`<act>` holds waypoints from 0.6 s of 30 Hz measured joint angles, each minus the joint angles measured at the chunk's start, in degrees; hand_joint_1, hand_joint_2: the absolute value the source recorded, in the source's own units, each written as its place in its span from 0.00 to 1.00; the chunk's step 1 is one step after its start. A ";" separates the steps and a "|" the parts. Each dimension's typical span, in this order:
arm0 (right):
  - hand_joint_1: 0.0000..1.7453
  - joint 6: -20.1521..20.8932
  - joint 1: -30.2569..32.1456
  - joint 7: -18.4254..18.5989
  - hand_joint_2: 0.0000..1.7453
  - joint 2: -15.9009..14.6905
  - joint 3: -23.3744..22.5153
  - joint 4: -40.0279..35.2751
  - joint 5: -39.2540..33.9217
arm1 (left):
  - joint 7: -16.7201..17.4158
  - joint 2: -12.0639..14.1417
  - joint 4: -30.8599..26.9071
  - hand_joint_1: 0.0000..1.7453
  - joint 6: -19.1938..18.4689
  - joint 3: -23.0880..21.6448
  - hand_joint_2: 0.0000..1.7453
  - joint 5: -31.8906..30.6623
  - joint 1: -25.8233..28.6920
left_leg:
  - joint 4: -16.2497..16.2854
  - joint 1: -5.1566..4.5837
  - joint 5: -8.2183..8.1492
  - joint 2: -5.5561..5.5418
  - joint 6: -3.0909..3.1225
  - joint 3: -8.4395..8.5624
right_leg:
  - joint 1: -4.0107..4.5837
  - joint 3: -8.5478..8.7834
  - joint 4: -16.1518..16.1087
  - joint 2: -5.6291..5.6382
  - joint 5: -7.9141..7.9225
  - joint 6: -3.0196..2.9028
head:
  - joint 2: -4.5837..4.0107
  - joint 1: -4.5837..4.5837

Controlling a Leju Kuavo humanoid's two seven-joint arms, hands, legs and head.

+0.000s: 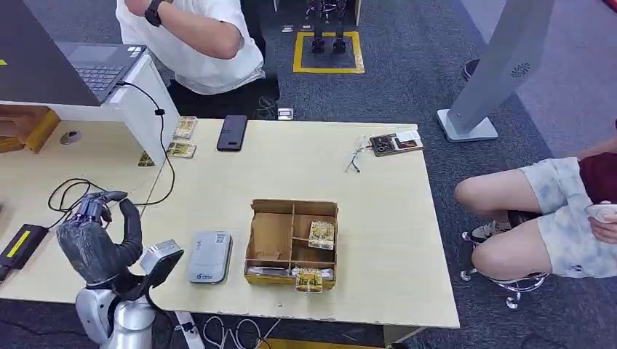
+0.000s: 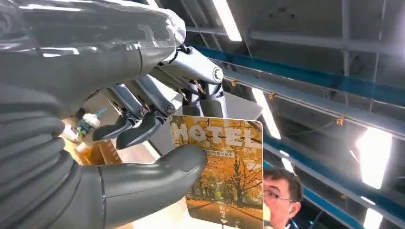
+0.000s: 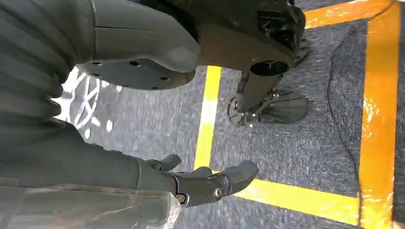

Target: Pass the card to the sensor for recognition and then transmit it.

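Left robot hand (image 2: 143, 157) raised at 8 o'clock over desk (image 1: 378, 240), pinching hotel card (image 2: 224, 171) between thumb and fingers, probably ready for grey sensor (image 1: 210, 257) at 7 to 8 o'clock. Right robot hand (image 3: 210, 183) hanging, loosely open, empty.

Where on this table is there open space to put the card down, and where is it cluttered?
Bare table lies right of the cardboard box, and between the box and the black phone. Crowded: the left end with black cables, and the far-left corner around the white stand.

Card reader (image 1: 209, 257) on table (image 1: 378, 218), left of compartment box (image 1: 292, 243).
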 joint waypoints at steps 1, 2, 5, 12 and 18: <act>0.00 -0.11 0.07 -0.09 1.00 0.00 -0.28 0.00 -0.04 | 0.00 0.00 -0.02 1.00 0.00 0.15 1.00 0.11 0.05 | 0.00 0.00 0.00 0.00 0.00 0.00 | 0.00 0.00 0.00 0.00 0.00 0.00 | 0.00 0.00; 0.00 -0.11 0.11 -0.15 1.00 0.00 -0.41 0.00 -0.07 | 0.00 0.00 -0.02 1.00 0.00 0.24 1.00 0.13 0.06 | 0.00 0.00 0.00 0.00 0.00 0.00 | 0.00 0.00 0.00 0.00 0.00 0.00 | 0.00 0.00; 0.00 0.72 0.51 -0.63 1.00 -0.57 -1.46 -0.02 -0.24 | 0.00 0.00 -0.04 1.00 0.00 0.76 1.00 0.57 0.16 | 0.00 0.00 0.00 0.00 0.00 0.00 | 0.00 0.01 0.00 -0.01 0.00 0.00 | 0.00 0.02; 0.00 2.58 1.46 -1.18 1.00 -2.93 -2.71 -0.07 -1.03 | -0.02 0.00 -0.07 1.00 0.00 2.47 1.00 0.90 0.51 | 0.00 -0.01 0.00 0.00 0.01 -0.02 | 0.00 0.00 -0.02 0.01 0.00 0.00 | 0.00 0.00; 0.00 2.19 1.95 -0.98 1.00 -3.24 -3.36 -0.13 -2.12 | -0.02 -0.09 -0.74 1.00 0.00 3.23 1.00 1.68 0.79 | 0.00 0.00 0.00 -0.02 0.01 -0.02 | 0.00 0.00 -0.01 -0.04 0.00 0.00 | 0.00 -0.02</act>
